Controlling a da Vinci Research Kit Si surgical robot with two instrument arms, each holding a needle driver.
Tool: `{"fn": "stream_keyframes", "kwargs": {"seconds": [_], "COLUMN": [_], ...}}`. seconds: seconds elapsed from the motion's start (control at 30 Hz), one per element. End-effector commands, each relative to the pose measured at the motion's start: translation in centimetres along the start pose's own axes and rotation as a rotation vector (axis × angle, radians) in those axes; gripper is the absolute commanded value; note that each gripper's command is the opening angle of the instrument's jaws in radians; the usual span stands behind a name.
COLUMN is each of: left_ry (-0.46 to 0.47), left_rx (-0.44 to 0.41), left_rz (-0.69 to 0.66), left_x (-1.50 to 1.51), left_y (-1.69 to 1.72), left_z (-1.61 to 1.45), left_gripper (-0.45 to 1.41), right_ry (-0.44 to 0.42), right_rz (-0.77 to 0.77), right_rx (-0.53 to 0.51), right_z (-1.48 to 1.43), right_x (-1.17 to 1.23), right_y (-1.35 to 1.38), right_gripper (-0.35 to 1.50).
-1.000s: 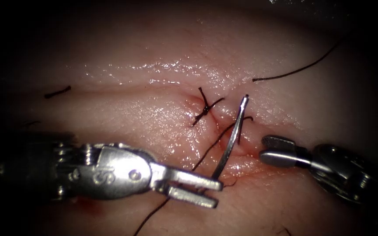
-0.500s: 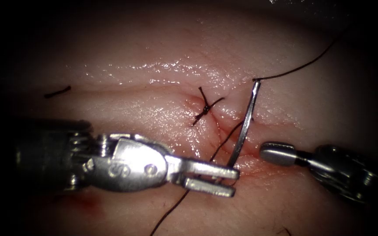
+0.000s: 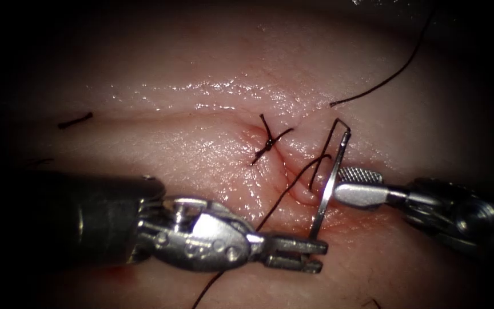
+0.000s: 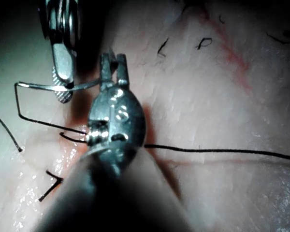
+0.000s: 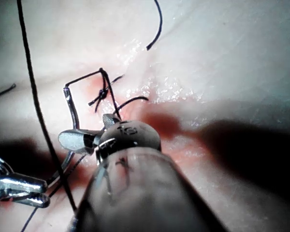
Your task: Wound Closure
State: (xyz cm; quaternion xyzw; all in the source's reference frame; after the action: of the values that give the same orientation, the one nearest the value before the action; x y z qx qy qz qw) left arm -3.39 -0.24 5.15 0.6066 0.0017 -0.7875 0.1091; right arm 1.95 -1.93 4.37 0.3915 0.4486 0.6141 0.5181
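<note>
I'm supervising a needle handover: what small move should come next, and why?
Probably close the right claw on the needle. Its jaws stand open astride the mid-curve, holding nothing, while the left claw grips the needle's lower end, clear of the tissue, right of the knot.

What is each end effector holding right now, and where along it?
Left end effector grips the needle near its pointed end, clear of the tissue. Right end effector is open around the needle's mid-curve, holding nothing.

Finished dark knotted stitch (image 3: 270, 143) on the cut. Short dark loose thread scrap (image 3: 75, 120) lies well left of it. Faint red fluid smear (image 3: 112, 265) lies below-left of the stitch.
</note>
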Motion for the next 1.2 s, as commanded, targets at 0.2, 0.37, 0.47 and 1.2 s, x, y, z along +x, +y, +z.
{"fn": "stream_keyframes", "kwargs": {"seconds": [0.2, 0.37, 0.47, 1.2], "left_ry": [0.001, -0.007, -0.016, -0.034], "left_rx": [0.001, -0.004, -0.013, -0.027], "left_rz": [0.047, 0.051, 0.06, 0.066], "left_x": [0.01, -0.02, -0.04, -0.1], "left_y": [0.03, 0.06, 0.08, 0.11], "left_z": [0.11, 0.15, 0.17, 0.2], "left_gripper": [-0.45, -0.45, -0.45, -0.45], "right_ry": [-0.014, -0.009, 0.003, 0.017], "right_rz": [0.072, 0.084, 0.085, 0.075], "right_rx": [0.012, 0.008, -0.002, 0.01], "right_z": [0.16, 0.18, 0.17, 0.24], "right_x": [-0.06, -0.06, -0.05, -0.05], "right_y": [0.08, 0.07, 0.07, -0.03], "right_gripper": [1.31, 1.18, 1.16, 1.45]}}
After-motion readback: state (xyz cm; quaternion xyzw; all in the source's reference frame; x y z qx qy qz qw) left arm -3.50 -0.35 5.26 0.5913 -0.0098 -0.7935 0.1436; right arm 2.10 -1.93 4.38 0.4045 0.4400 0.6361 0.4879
